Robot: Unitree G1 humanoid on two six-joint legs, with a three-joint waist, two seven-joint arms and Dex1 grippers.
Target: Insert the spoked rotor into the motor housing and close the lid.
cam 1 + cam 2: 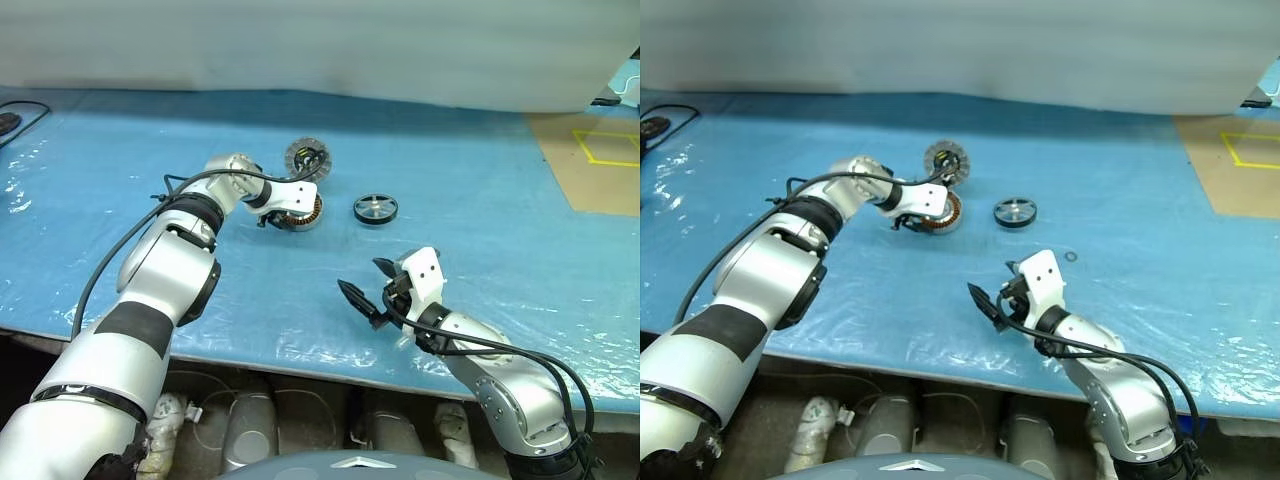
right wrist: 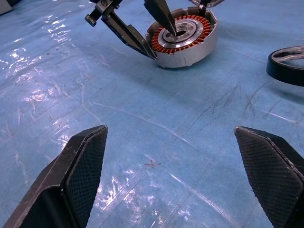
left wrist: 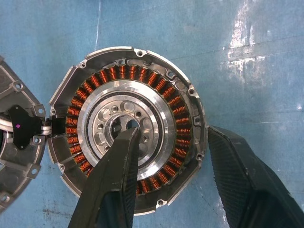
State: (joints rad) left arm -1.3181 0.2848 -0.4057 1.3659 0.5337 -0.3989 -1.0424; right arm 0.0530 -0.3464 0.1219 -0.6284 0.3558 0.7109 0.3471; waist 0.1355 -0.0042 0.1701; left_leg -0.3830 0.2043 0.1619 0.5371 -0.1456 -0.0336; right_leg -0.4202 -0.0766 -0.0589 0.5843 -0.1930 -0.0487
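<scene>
Your left gripper [image 3: 171, 175] sits right over the motor housing [image 3: 128, 128]: one of its fingers [image 3: 116, 180] reaches into the silver centre hub, the other hangs just outside the housing's rim, so the fingers straddle the copper-wound wall, partly spread, and I cannot tell whether they press on it. The lid [image 1: 306, 156] stands tilted up on the far side of the housing, joined to it at a dark bracket. The spoked rotor [image 1: 375, 209] lies flat on the surface just to the right of the housing, apart from it, with open blue room all around. Your right gripper [image 2: 175, 175] hovers nearer you, well short of the parts, its fingers spread wide and holding nothing. The surface [image 1: 480, 200] is covered in wrinkled blue sheeting; its near edge runs below your arms, and a brown panel with yellow tape [image 1: 600, 160] lies at far right.
</scene>
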